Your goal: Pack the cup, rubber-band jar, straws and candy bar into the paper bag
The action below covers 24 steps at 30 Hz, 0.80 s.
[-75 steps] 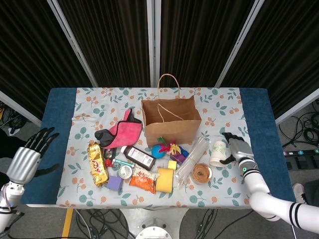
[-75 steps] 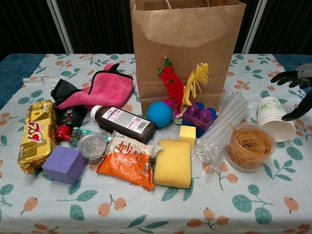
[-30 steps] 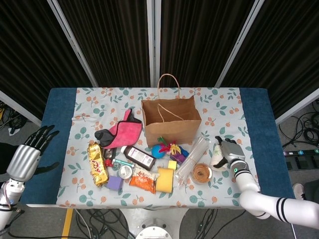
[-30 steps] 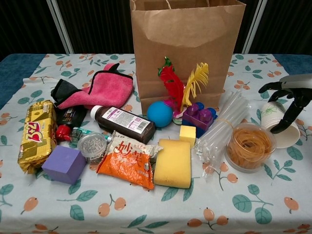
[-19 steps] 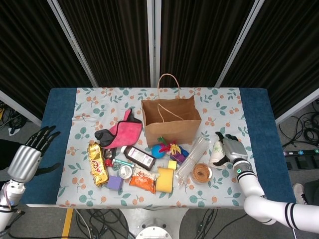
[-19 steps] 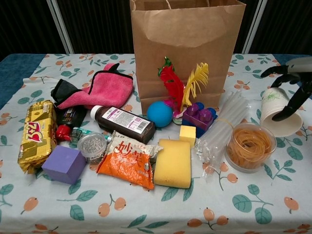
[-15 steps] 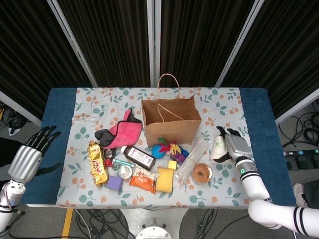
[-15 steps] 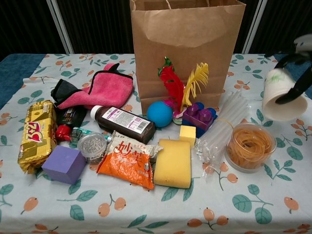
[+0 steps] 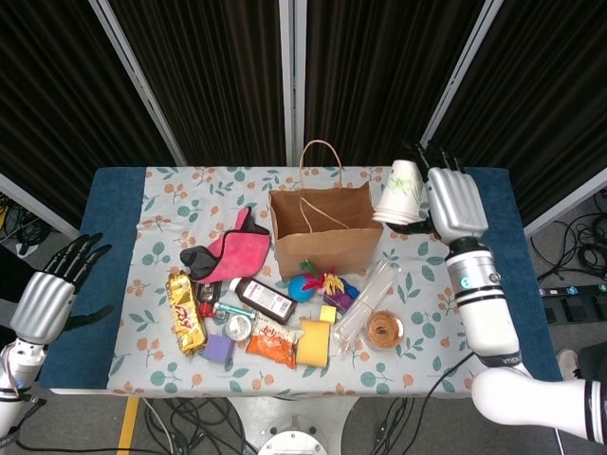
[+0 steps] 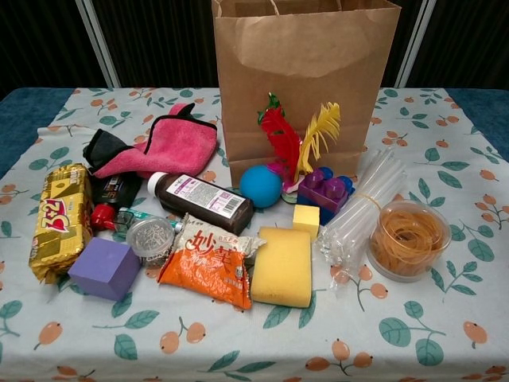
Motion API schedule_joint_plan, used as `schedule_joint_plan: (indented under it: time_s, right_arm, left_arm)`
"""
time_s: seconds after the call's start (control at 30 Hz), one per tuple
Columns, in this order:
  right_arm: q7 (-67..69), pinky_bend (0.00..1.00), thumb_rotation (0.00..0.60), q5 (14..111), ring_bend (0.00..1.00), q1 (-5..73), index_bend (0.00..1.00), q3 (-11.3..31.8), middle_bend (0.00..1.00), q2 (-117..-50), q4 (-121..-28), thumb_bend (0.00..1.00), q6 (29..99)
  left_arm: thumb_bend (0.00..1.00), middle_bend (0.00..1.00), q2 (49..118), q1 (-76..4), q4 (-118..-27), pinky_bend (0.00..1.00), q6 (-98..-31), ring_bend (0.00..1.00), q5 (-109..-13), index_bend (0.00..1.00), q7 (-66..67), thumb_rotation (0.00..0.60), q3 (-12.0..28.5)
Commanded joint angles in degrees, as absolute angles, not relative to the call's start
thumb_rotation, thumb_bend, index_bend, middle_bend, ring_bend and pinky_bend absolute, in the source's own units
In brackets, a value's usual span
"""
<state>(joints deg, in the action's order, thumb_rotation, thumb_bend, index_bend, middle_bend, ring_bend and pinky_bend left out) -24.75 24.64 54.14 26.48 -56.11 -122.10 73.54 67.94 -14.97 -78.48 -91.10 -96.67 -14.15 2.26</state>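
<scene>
Head view: right hand point(image 9: 453, 201) grips the cup point(image 9: 401, 192), tipped sideways and raised at about two o'clock of the paper bag point(image 9: 325, 227) — likely lined up for its open top. Left hand point(image 9: 47, 296) idles at nine o'clock off the table edge — fingers spread, empty.

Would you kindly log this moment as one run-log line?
right hand: holds cup, raised beside paper bag | left hand: open, off table | rubber-band jar, straws, candy bar: on table
</scene>
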Motion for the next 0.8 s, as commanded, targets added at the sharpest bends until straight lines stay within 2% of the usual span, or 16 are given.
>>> schedule_joint_plan:
  time_s: [0.03,0.27,0.53,0.67,0.8]
  right_arm:
    - [-27.7,0.00,0.600,26.9,0.00,57.9,0.10,26.9,0.30,-61.8,-116.6,0.00,76.7]
    - [-30.7,0.00,0.600,31.7,0.00,60.2,0.10,23.8,0.30,-70.7,-109.9,0.00,78.7]
    - [-32.9,0.00,0.600,32.9,0.00,60.4,0.10,22.5,0.27,-75.0,-108.0,0.00,78.9]
    - [-34.0,0.00,0.600,32.7,0.00,60.0,0.09,22.0,0.19,-75.3,-108.3,0.00,77.7]
    - [-34.7,0.00,0.600,32.7,0.00,59.8,0.03,22.0,0.09,-75.1,-108.7,0.00,76.6]
  left_arm:
    - [0.03,0.16,68.0,-15.0,-78.1,0.20,-91.0,0.08,-96.3,0.15,-14.4,0.600,2.5]
    - [0.03,0.16,68.3,-14.9,-76.8,0.20,-91.0,0.08,-95.8,0.16,-15.4,0.600,2.7]
    - [0.03,0.16,68.6,-14.8,-75.9,0.20,-91.4,0.08,-95.6,0.16,-16.4,0.600,2.8]
    - [0.03,0.16,68.7,-14.8,-75.7,0.20,-91.6,0.08,-95.7,0.16,-16.7,0.600,2.8]
    - [0.03,0.16,68.8,-14.6,-75.7,0.20,-92.2,0.08,-96.1,0.16,-16.4,0.600,2.7]
